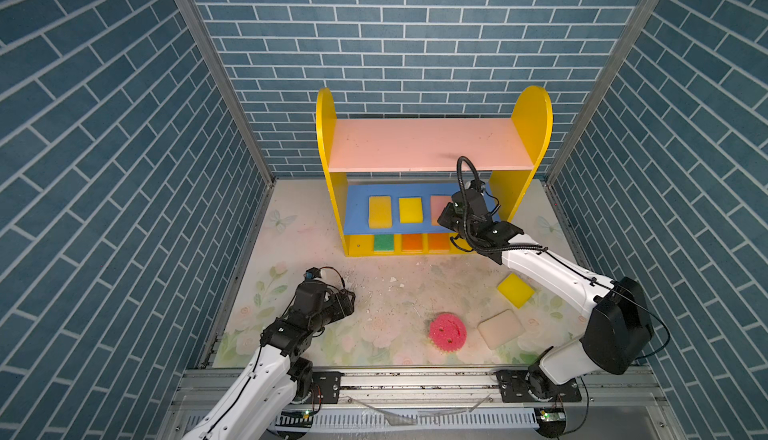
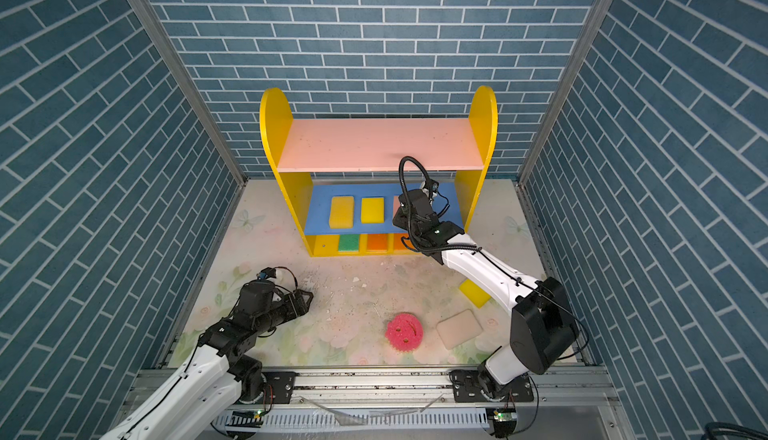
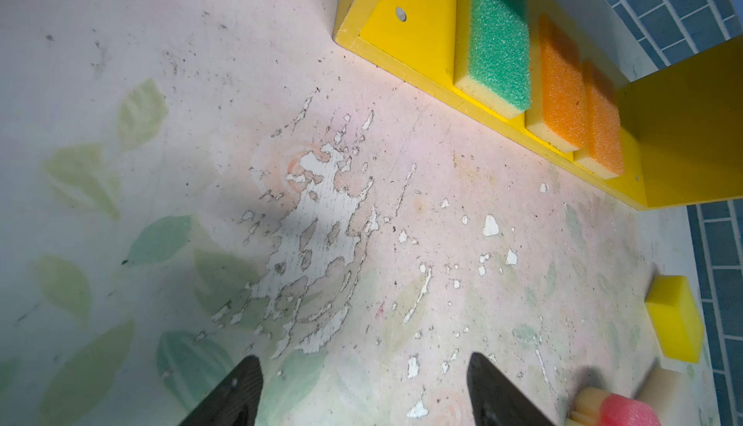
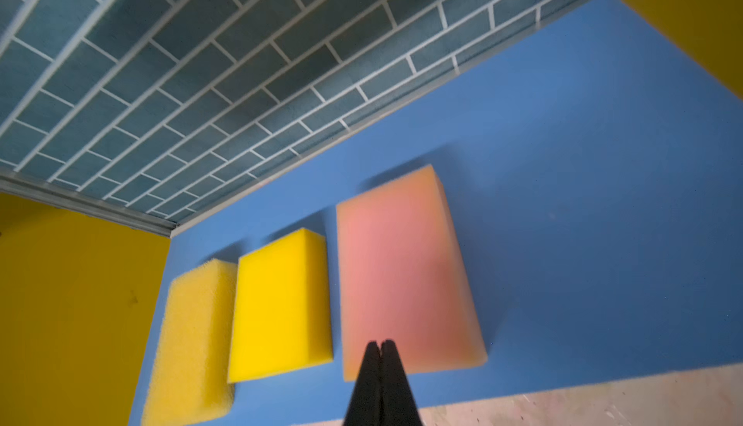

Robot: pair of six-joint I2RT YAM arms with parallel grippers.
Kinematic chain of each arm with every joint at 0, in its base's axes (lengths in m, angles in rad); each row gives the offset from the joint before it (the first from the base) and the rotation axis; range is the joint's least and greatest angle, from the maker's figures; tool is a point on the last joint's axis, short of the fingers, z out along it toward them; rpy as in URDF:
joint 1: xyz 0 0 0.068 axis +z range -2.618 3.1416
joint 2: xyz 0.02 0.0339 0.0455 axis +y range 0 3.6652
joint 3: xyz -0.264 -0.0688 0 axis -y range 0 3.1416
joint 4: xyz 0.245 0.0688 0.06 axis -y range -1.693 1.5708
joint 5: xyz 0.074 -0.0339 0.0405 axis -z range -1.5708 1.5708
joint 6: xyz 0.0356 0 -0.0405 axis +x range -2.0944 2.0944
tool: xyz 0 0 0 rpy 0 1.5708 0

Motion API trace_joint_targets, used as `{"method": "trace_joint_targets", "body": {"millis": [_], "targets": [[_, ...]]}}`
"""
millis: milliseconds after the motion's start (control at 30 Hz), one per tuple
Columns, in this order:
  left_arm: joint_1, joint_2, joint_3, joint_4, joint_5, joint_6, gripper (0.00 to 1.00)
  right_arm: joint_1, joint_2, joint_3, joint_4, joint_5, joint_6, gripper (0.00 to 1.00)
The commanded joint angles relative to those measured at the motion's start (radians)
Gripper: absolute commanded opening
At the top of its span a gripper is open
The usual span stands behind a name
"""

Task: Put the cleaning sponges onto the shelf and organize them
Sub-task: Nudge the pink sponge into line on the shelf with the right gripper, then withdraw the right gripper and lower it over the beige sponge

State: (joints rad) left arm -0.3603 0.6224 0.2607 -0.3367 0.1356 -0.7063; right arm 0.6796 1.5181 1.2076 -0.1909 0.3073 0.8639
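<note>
Right wrist view: right gripper (image 4: 380,345) pressed together, empty, at the pink sponge (image 4: 402,275) on the blue board (image 4: 563,162) of the shelf (image 1: 536,126) | left gripper (image 3: 366,363) spread, empty, lower left in both top views | yellow sponge (image 1: 515,289), cream sponge (image 1: 500,328), round pink sponge (image 1: 447,331) on table (image 1: 386,292), lower right

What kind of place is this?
Probably a staged robot test booth: brick-print walls, two arms on a metal rail, a toy shelf on a worn floral mat.
</note>
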Motion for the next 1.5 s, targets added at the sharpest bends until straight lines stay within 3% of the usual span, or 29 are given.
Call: {"method": "trace_joint_targets", "body": {"millis": [0,433,1267,1467], "targets": [[0.006,0.002,-0.012,0.015,0.005,0.011,0.82,-0.002,-0.035,-0.054,-0.025,-0.039,0.012,0.0],[0.006,-0.001,0.012,-0.007,0.007,0.023,0.82,-0.056,0.008,-0.07,0.02,-0.154,0.073,0.0],[0.005,-0.009,0.009,-0.018,-0.002,0.019,0.82,-0.089,0.042,-0.053,0.038,-0.178,0.076,0.0],[0.006,-0.009,0.016,-0.021,-0.001,0.019,0.82,-0.086,-0.027,-0.107,0.061,-0.189,0.095,0.0]]}}
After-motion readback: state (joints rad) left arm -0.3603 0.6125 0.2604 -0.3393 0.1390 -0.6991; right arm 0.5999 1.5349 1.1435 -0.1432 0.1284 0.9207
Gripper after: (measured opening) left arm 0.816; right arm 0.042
